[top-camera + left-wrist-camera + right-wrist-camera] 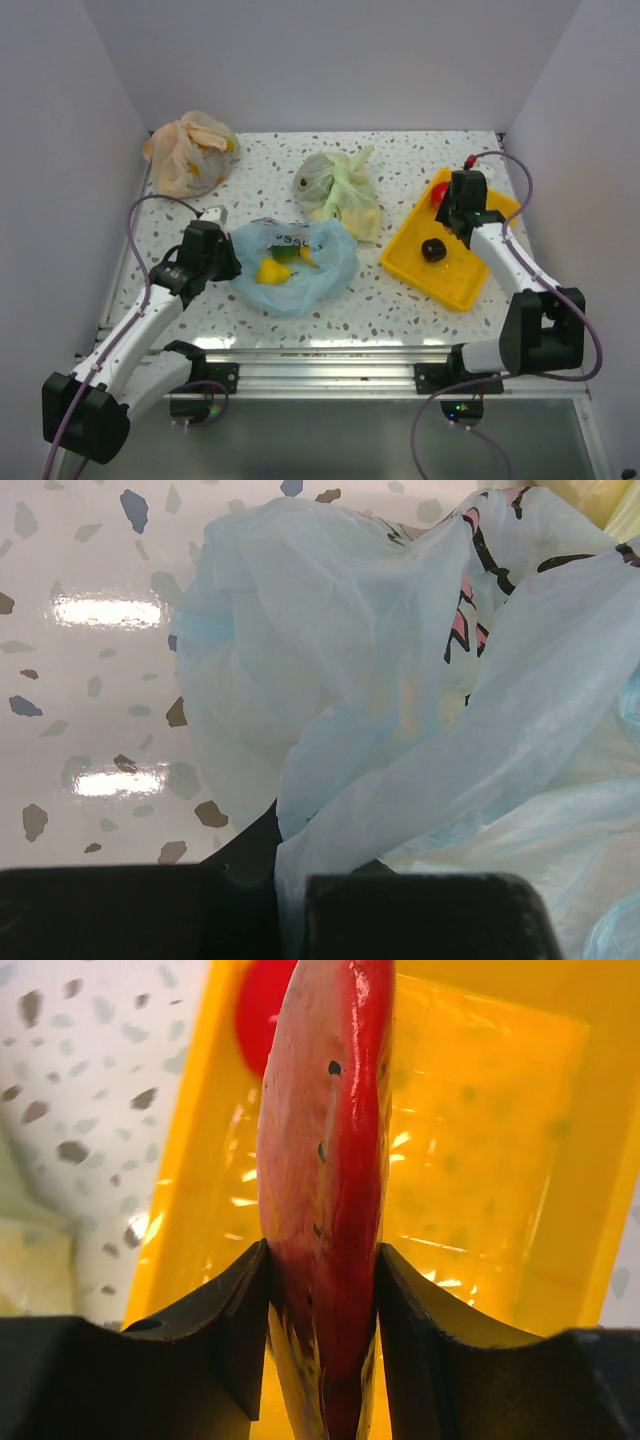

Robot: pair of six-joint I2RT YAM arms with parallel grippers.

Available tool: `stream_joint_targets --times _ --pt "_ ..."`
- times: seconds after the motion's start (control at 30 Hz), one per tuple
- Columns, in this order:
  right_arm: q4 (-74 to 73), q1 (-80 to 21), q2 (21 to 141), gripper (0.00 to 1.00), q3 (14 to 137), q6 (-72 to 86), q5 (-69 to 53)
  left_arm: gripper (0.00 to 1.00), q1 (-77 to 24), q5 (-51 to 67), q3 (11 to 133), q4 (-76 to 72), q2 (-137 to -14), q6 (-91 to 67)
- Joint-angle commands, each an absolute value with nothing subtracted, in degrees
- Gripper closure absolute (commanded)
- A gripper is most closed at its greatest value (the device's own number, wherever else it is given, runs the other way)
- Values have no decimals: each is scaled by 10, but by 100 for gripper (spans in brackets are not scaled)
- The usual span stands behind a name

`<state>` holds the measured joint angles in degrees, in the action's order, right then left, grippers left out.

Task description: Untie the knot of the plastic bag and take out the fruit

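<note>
The light blue plastic bag lies opened out at centre left, and its knot is out of view. In its mouth sit a yellow fruit, a green one and another yellow piece. My left gripper is shut on the bag's left edge; in the left wrist view the thin plastic runs down between the fingers of this gripper. My right gripper hangs over the yellow tray, shut on a watermelon slice held upright in the gripper. A red apple and a dark purple round fruit lie in the tray.
A pale green tied bag lies behind the blue one, and an orange bag sits at the back left corner. White walls close in the speckled table on three sides. A metal rail runs along the near edge.
</note>
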<state>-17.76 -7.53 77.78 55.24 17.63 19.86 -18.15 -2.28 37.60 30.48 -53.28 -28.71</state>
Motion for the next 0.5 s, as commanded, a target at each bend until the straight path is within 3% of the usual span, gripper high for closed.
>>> stream_joint_targets --times 0.0,0.07,0.17,0.2,0.27,0.3,0.47 --pt "-158 -13 818 78 549 243 188 100 -184 -14 375 280 -517 -272" --pt "-163 23 835 71 561 246 168 100 -184 -14 376 280 -517 -271" --pt "-177 35 855 44 575 245 152 100 -184 -13 380 280 -519 -271" --pt "-181 35 857 23 577 243 153 100 -184 -12 383 280 -520 -270" --pt "-185 35 857 7 577 243 163 100 -184 -12 386 282 -523 -270" --pt "-189 35 858 2 578 243 165 100 -184 -12 390 282 -523 -269" --pt "-208 35 840 1 581 241 151 100 -184 -15 410 291 -530 -265"
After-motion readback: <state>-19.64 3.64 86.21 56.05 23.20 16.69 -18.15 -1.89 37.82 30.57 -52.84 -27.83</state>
